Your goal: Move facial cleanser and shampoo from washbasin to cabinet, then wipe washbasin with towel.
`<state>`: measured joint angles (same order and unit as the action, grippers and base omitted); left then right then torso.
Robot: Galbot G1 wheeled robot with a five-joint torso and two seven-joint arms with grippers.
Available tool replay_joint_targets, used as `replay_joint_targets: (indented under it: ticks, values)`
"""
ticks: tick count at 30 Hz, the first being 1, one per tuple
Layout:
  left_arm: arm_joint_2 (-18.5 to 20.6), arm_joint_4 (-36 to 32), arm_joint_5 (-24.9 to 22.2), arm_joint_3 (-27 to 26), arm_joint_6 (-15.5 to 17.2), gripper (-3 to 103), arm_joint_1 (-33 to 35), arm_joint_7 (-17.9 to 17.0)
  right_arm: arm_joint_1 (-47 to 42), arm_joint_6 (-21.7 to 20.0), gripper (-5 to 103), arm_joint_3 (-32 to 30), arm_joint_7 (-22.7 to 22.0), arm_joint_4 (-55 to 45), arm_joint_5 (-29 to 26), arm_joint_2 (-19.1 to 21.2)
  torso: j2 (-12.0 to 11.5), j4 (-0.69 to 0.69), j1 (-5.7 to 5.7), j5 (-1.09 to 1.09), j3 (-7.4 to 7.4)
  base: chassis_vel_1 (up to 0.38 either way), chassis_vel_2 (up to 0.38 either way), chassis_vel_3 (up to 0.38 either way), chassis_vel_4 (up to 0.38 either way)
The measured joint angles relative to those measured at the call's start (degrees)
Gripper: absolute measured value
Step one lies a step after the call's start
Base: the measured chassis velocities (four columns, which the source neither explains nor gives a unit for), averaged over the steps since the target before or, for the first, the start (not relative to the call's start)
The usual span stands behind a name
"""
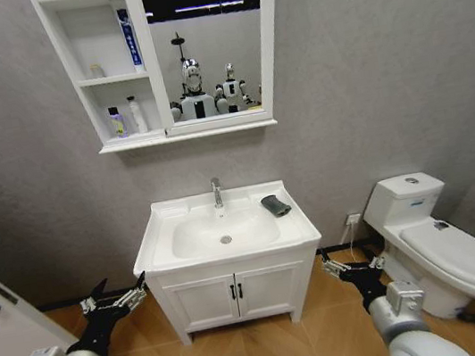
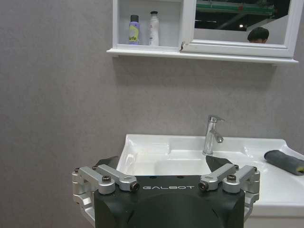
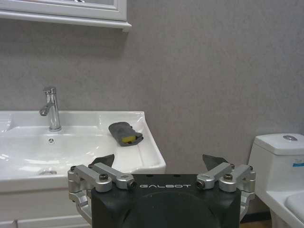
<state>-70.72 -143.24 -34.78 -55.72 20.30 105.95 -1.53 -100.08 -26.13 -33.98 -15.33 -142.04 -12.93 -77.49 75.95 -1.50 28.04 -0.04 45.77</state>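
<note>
The white washbasin (image 1: pixel 162 244) stands against the grey wall, and the dark folded towel (image 1: pixel 275 205) lies on its right rim beside the tap (image 1: pixel 216 192). On the lower shelf of the cabinet (image 1: pixel 65 61) stand a purple bottle (image 1: pixel 117 122) and a white bottle (image 1: pixel 136 115); I cannot tell which is the shampoo or the facial cleanser. My left gripper (image 1: pixel 122 291) hangs open, low at the basin's left front corner, holding nothing. My right gripper (image 1: pixel 348 261) is open and bare, low at the right front corner. The left wrist view looks past the open left gripper (image 2: pixel 162 162) to the towel (image 2: pixel 284 161).
A white toilet (image 1: pixel 437 237) sits right of the basin. Under the basin is a two-door cupboard (image 1: pixel 238 295) with black handles. A white panel (image 1: pixel 0 333) is close on my left. A blue-and-white tube (image 1: pixel 129 37) stands on the cabinet's upper shelf.
</note>
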Motion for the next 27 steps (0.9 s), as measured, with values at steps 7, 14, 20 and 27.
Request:
replay_joint_targets:
  ticks: [7,14,20,27]
  values:
    - [0.0,0.0,0.0,0.0,0.0,100,0.0,0.0,0.7,-0.8,100,0.5,0.2,0.1,0.1,0.3,0.0,0.01,0.05,0.05,0.03,0.383,-0.374,-0.358,0.360]
    - [0.0,0.0,0.0,0.0,0.0,100,0.0,0.0,0.1,-0.8,100,0.8,1.0,0.2,0.7,0.3,0.0,0.00,-0.01,-0.05,-0.01,0.343,-0.356,-0.341,0.347]
    - [0.0,0.0,0.0,0.0,0.0,100,0.0,0.0,0.1,0.1,100,0.9,2.2,0.9,1.4,0.4,0.0,0.00,-0.02,-0.03,-0.01,0.332,-0.356,-0.351,0.356]
    - [0.0,0.0,0.0,0.0,0.0,100,0.0,0.1,1.5,1.7,100,1.3,2.8,2.4,2.7,0.8,0.0,-0.06,0.00,0.05,0.02,0.183,-0.201,-0.270,0.237]
